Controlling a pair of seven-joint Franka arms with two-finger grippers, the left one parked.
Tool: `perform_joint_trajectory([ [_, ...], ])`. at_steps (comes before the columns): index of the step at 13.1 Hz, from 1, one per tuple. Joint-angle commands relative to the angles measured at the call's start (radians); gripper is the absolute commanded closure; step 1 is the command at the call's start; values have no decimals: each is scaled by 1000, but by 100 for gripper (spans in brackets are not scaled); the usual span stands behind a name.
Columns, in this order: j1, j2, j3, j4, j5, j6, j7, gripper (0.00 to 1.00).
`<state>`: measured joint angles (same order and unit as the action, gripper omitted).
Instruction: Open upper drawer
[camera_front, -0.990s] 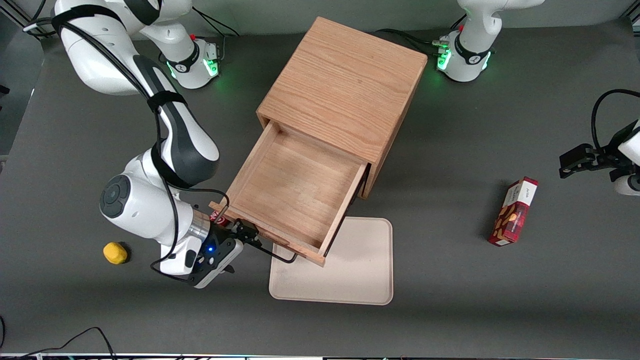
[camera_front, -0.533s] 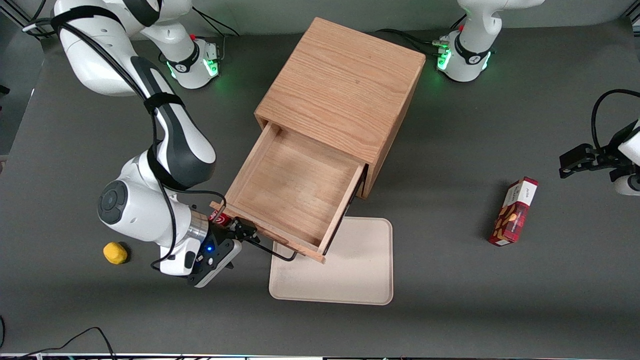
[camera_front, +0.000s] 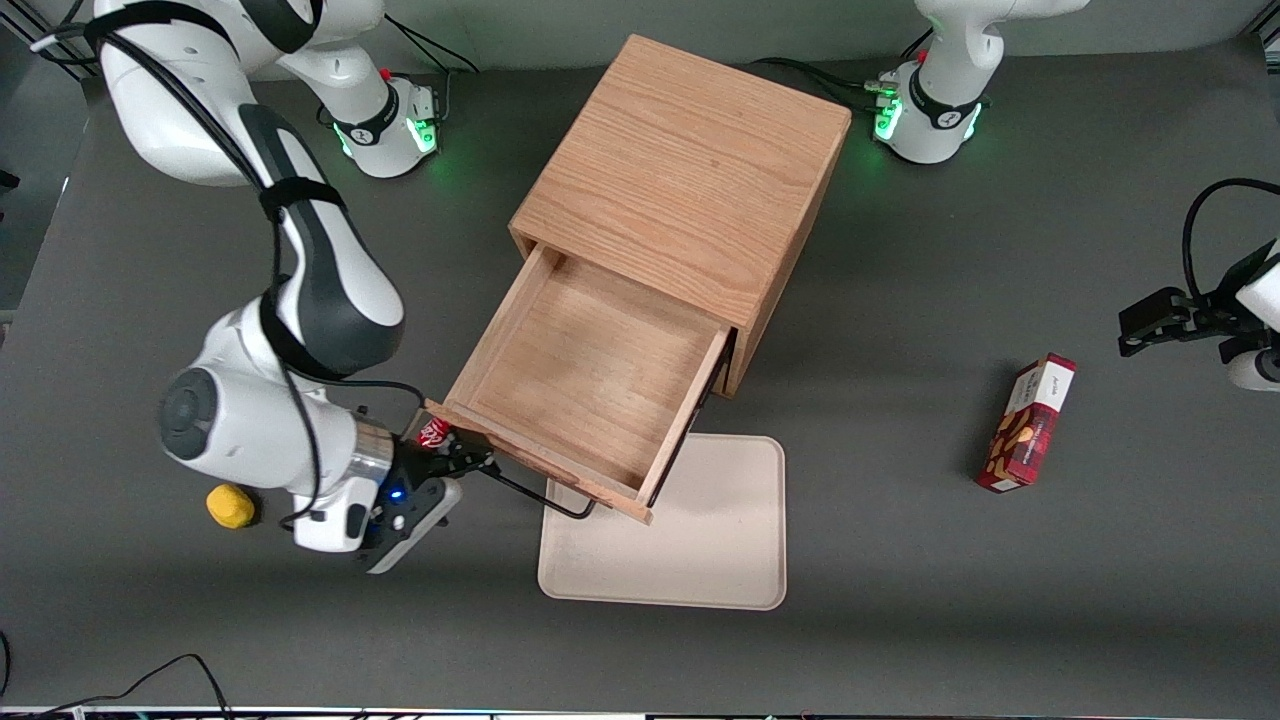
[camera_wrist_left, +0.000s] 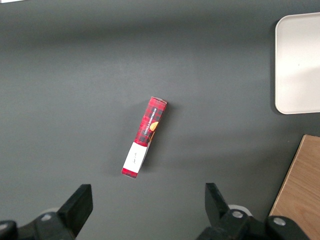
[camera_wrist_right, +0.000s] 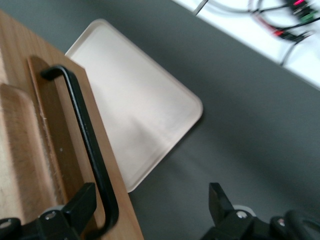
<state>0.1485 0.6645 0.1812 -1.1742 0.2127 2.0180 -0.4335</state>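
I am looking down on a dark grey worktop (camera_front: 900, 600) with an oak cabinet (camera_front: 680, 170) standing near its middle. The upper drawer (camera_front: 585, 375) is drawn well out of the cabinet toward the front camera, its bare light-wood floor showing and nothing inside. A thin black wire handle (camera_front: 535, 497) runs along its front panel.

My tool (camera_front: 462, 465) sits at the handle's end nearest the working arm. The wrist view shows its fingers (camera_wrist_right: 80, 207) spread apart and released, with the handle bar (camera_wrist_right: 85, 145) passing just beside one finger and not pinched.

I judge the drawer nearly or fully open. It looks like a stiff, fairly light wooden box that should slide straight on its runners. The rigid wire handle is the only sensible hold, best taken near its middle so the pull stays square.

A cream tray (camera_front: 700, 560) lies on the worktop partly under the drawer front. A yellow object (camera_front: 230, 505) sits beside the working arm, and a red box (camera_front: 1028, 423) lies toward the parked arm's end.
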Motion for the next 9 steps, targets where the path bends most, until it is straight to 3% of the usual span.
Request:
perform_joint_trajectory([
  [1, -20, -78, -35, -1, 24, -28, -16, 0],
  [3, -59, -127, -37, -16, 45, -31, -11, 0],
  [4, -101, -222, -42, -71, 60, -53, 5, 0],
  [7, -176, -403, -81, -231, 48, -183, 239, 0],
  [8, -191, -445, -88, -252, 34, -240, 306, 0],
  [9, -193, -483, -95, -272, -22, -289, 372, 0],
])
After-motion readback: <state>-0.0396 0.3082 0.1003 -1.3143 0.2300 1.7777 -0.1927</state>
